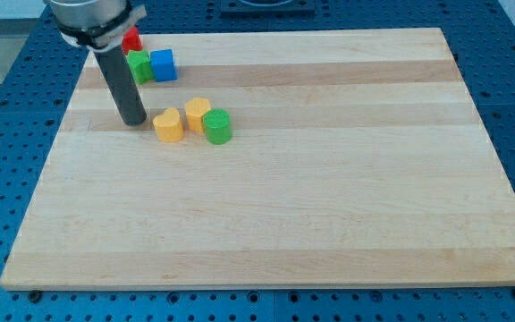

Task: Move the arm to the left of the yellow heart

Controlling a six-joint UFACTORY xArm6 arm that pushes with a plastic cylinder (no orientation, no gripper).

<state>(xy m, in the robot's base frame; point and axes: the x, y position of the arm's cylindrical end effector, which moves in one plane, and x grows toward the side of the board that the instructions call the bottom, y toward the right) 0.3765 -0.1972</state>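
Observation:
The yellow heart (168, 125) lies on the wooden board (329, 224) in the upper left part of the view. My tip (134, 121) rests on the board just to the view's left of the yellow heart, a small gap apart. A second yellow block (197, 113), its shape unclear, sits right of the heart, and a green round block (217, 127) touches that block on its lower right.
Near the board's top left corner, a red block (132, 39), a green block (139, 67) and a blue cube (163, 64) sit close together, partly behind my rod. Blue perforated table surrounds the board.

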